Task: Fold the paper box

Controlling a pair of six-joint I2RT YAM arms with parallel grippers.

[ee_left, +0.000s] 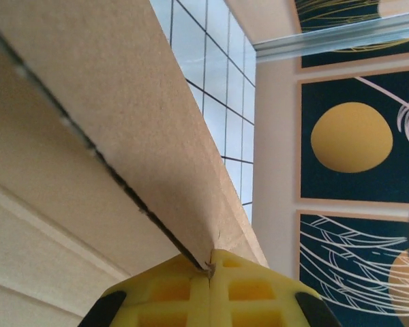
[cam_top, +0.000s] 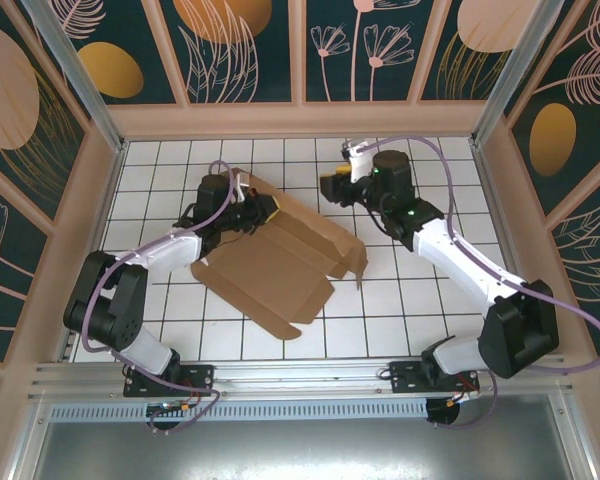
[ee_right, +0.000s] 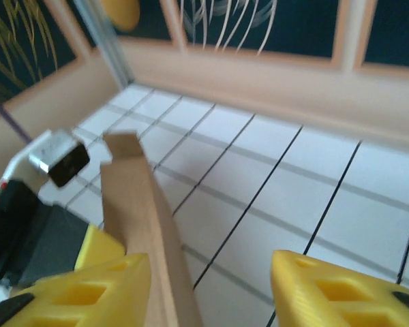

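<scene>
The paper box [cam_top: 280, 265] is a brown die-cut cardboard sheet lying mostly flat on the middle of the table, with its far-right flap lifted. My left gripper [cam_top: 267, 210] is shut on that flap. In the left wrist view its yellow jaws [ee_left: 210, 272] meet on the cardboard's [ee_left: 88, 136] edge. My right gripper [cam_top: 327, 187] hovers just right of the flap, open [ee_right: 211, 262]. In its view the raised cardboard strip [ee_right: 133, 197] runs along the inner side of its left finger, away from the right one. One of the left gripper's yellow fingers [ee_right: 99, 248] shows beside the strip.
The table [cam_top: 430, 310] is white with a black grid and is boxed in by beige walls [cam_top: 300, 120] at the back and sides. An aluminium rail [cam_top: 300, 375] with both arm bases runs along the near edge.
</scene>
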